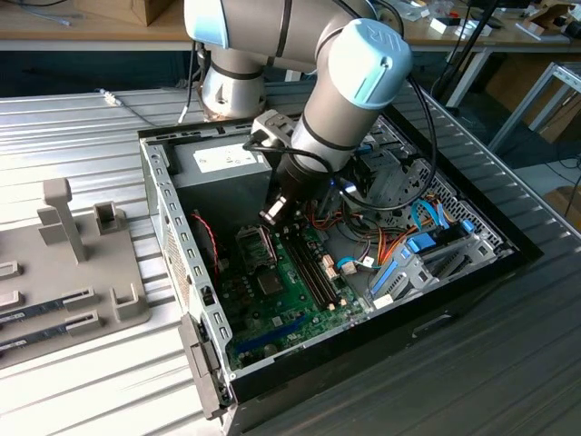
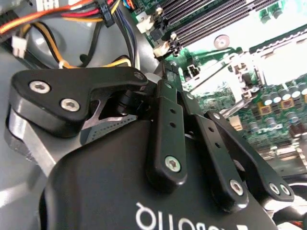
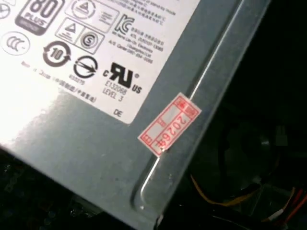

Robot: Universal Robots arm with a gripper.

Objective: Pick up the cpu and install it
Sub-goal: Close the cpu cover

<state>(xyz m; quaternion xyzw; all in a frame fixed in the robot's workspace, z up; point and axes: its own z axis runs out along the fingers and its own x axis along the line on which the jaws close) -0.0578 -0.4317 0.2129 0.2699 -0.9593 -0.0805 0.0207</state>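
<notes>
Nearest in the exterior view: ribbed metal table [image 1: 91,381], with an open desktop computer case [image 1: 172,227] lying on it, side panel off. To the exterior view's left of the case, well apart: grey fixture plate [image 1: 82,272] carrying 2 memory sticks [image 1: 36,313] in slots.

Inside the case, at the near end: green motherboard [image 1: 281,304], long dark memory slots [image 1: 313,268] running along it. Just beyond, the square processor socket [image 1: 257,243], seen also in the second wrist view [image 2: 240,72] with its metal load frame tilted up.

Just beyond that socket, by the far ends of the memory slots, apart from it: gripper [image 1: 272,212], pointing down into the case. Black link bars [image 2: 165,129] large in the second wrist view, tips hidden behind them. The gripper stands shut; whether anything is in its hold: cannot tell. Position of the cpu: cannot tell either; a small pale patch at the gripper's tip, too small to identify.

To the exterior view's right: orange cables [image 1: 390,250] and blue drive latches [image 1: 422,243].

Farther back: grey power supply [image 1: 222,173], close up in the first wrist view [image 3: 96,143] with a red-and-white sticker [image 3: 169,125] at its edge. Behind and above: the arm [image 1: 345,82].
</notes>
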